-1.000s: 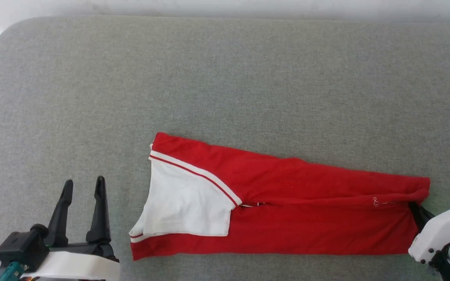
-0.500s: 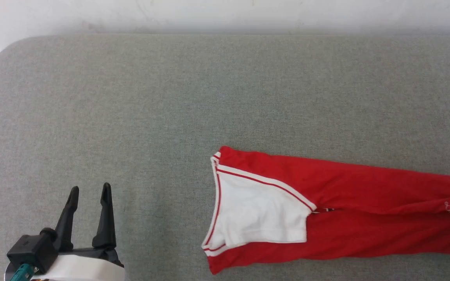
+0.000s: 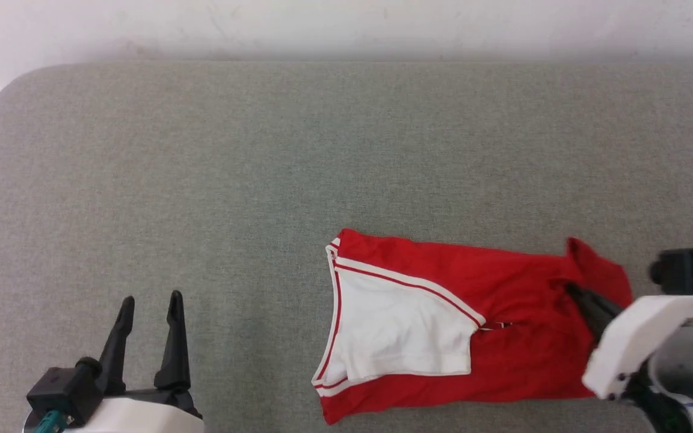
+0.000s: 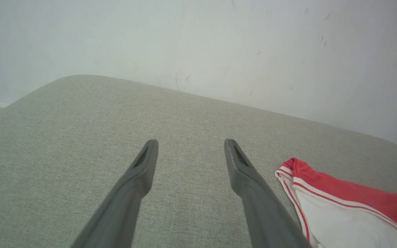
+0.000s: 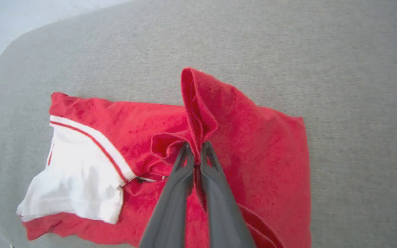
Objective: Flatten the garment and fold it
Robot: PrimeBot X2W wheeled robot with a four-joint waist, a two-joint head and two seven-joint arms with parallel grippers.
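Garment (image 3: 503, 367) lies on the right half of the grey counter (image 3: 202, 180), near its front edge. It is already narrowed to a strip, with the white sleeve (image 3: 400, 331) uppermost at its left end.

Change noted: a second ago the strip was stretched out long, with its hem end pinched at the far right. The head camera has shifted since, so we compare only against the sleeve end. That end has kept its place over the last half second, while the hem end has come in from past the right border and now stands over the red body. The footprint is distinctly shorter.

We read this as the crosswise fold under way, hem carried toward sleeve. It is not yet laid down: the pinched edge (image 5: 195, 100) stands up as a ridge rather than lying flat.

Right fingers (image 5: 181, 179): closed almost tip to tip, with the thin red hem fabric clamped between them.

Left fingers (image 3: 173, 343): spread wide and holding nothing, over bare counter to the left of the sleeve end, touching no cloth.
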